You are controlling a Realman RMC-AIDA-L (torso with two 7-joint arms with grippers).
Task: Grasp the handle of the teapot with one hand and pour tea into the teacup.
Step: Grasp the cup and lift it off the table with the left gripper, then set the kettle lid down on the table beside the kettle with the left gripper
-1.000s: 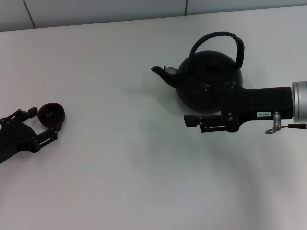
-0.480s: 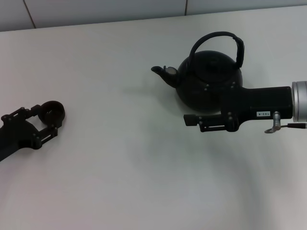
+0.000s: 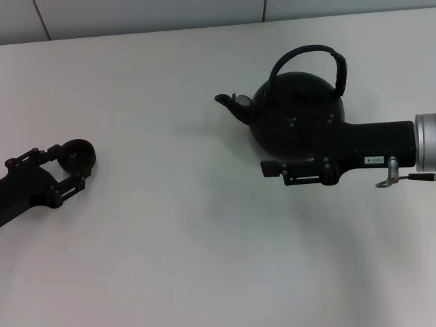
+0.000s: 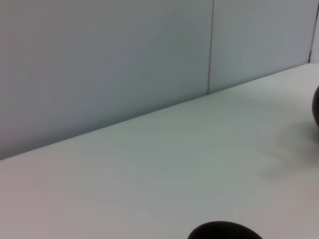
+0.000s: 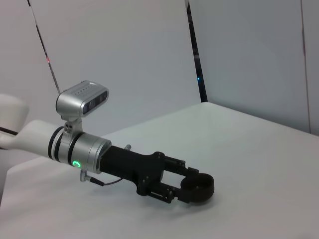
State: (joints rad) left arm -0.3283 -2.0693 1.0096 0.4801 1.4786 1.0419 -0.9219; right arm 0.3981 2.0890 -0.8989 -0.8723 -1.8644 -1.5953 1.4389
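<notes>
The matte-black teapot (image 3: 294, 112) stands on the white table at the back right, spout pointing left, its arched handle (image 3: 308, 51) upright and free. My right gripper (image 3: 272, 170) hovers just in front of the pot's body, pointing left, touching nothing. My left gripper (image 3: 71, 165) at the far left is shut on the small dark teacup (image 3: 78, 154). The right wrist view shows that left gripper (image 5: 192, 185) with its fingers on both sides of the teacup (image 5: 198, 187). The cup's rim (image 4: 224, 232) and a sliver of the teapot (image 4: 316, 107) show in the left wrist view. No tea shows.
The white table (image 3: 177, 238) stretches bare between cup and teapot. A pale panelled wall (image 3: 136, 17) runs along the table's back edge, close behind the teapot.
My left gripper has moved a little away from me and to the right, carrying the teacup with it. The right arm has barely shifted; the teapot has not moved.
</notes>
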